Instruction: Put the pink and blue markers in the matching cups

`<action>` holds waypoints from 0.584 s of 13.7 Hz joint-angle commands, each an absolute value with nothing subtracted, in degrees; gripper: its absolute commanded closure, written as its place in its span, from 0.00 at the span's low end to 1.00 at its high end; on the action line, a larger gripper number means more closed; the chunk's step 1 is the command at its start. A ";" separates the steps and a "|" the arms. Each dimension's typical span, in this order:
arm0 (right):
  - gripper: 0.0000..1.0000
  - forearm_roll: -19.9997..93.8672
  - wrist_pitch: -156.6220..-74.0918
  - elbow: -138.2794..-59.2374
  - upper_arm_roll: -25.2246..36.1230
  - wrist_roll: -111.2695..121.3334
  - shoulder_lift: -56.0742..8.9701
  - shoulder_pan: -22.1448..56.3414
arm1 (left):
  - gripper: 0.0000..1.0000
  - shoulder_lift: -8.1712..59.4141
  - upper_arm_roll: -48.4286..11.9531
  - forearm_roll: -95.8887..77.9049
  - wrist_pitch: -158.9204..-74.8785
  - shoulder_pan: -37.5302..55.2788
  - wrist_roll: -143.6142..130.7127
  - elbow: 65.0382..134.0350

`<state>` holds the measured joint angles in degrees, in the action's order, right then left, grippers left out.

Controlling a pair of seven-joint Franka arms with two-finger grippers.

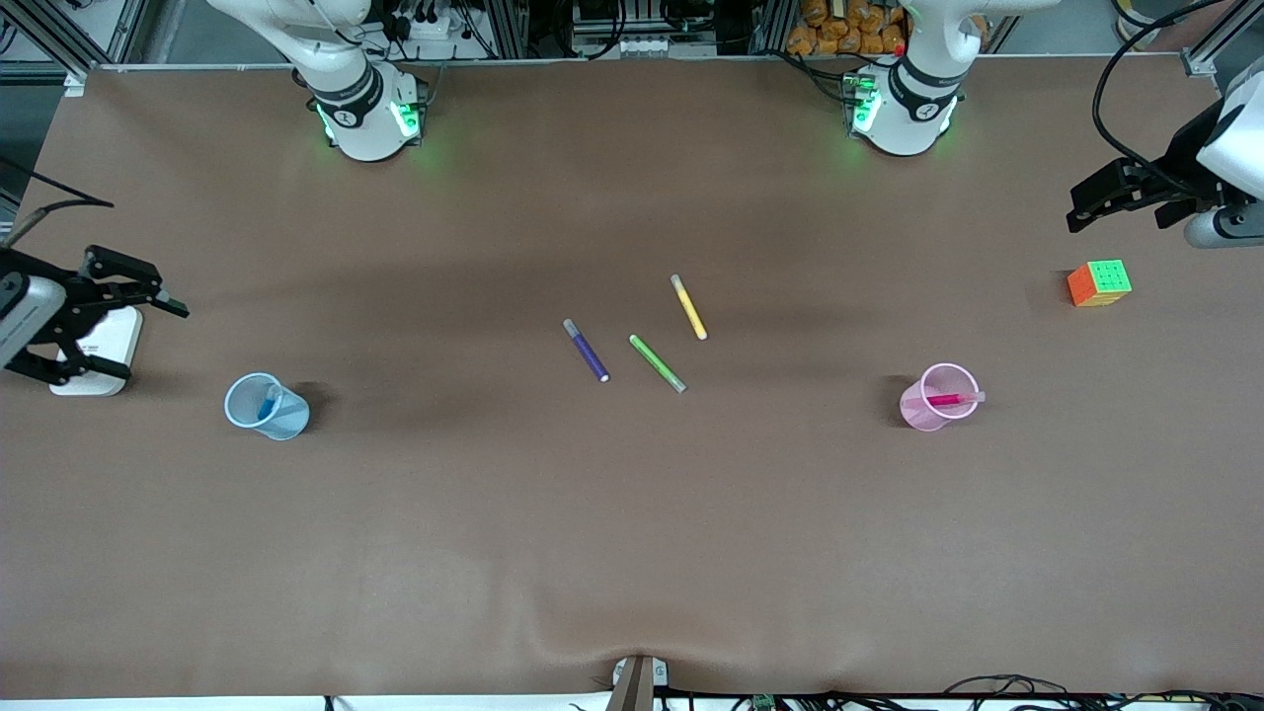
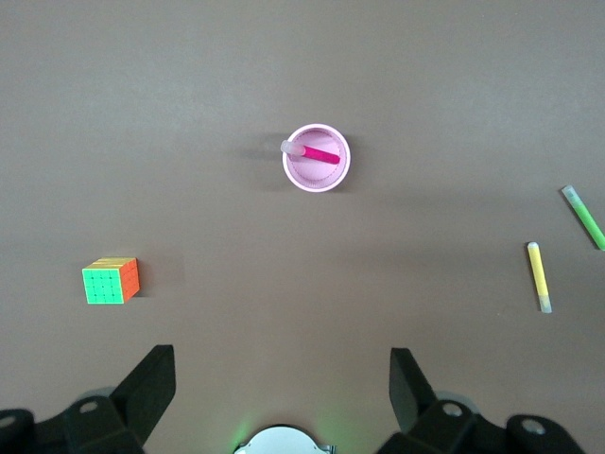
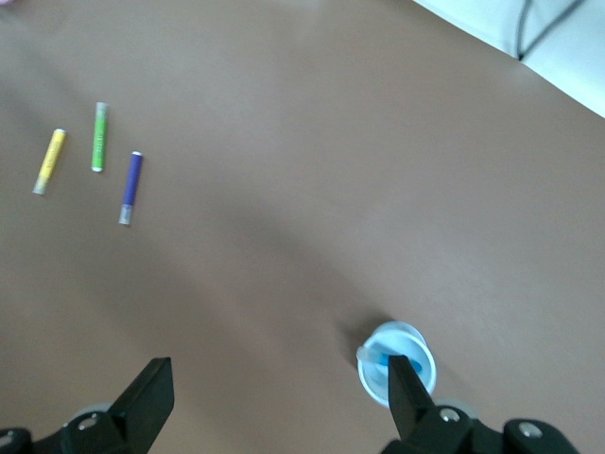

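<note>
Resting in matching cups (image 1: 939, 397), both markers (image 1: 950, 400) lie apart from each spread tool (image 1: 1096, 202).

The blue marker (image 1: 267, 404) is largely concealed inside the blue cup (image 1: 281, 420); in the right wrist view, one finger (image 3: 408, 392) overlaps the cup rim. The left gripper (image 1: 1086, 204) arm is cropped by the frame edge. The green marker (image 2: 586, 218) is cut off at the left wrist view's border.

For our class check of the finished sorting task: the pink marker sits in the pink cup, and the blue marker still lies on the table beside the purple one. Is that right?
Not quite. The blue marker is in the blue cup, as the front view shows. The pink marker does sit in the pink cup.
</note>
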<state>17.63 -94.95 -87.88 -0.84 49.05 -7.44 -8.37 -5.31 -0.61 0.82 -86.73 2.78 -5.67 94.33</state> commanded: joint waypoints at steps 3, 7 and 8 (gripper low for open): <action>0.00 12.40 -94.22 -88.95 4.90 34.58 -2.38 -1.34 | 0.00 -5.10 -0.79 0.00 -84.38 2.46 -4.22 92.72; 0.00 6.25 -90.02 -88.86 6.07 17.09 0.78 1.93 | 0.00 -5.10 -0.79 0.00 -84.29 2.46 -4.22 92.20; 0.00 5.81 -88.26 -88.86 6.24 13.74 1.05 1.85 | 0.00 -5.01 -0.70 0.00 -84.20 2.37 -4.22 92.20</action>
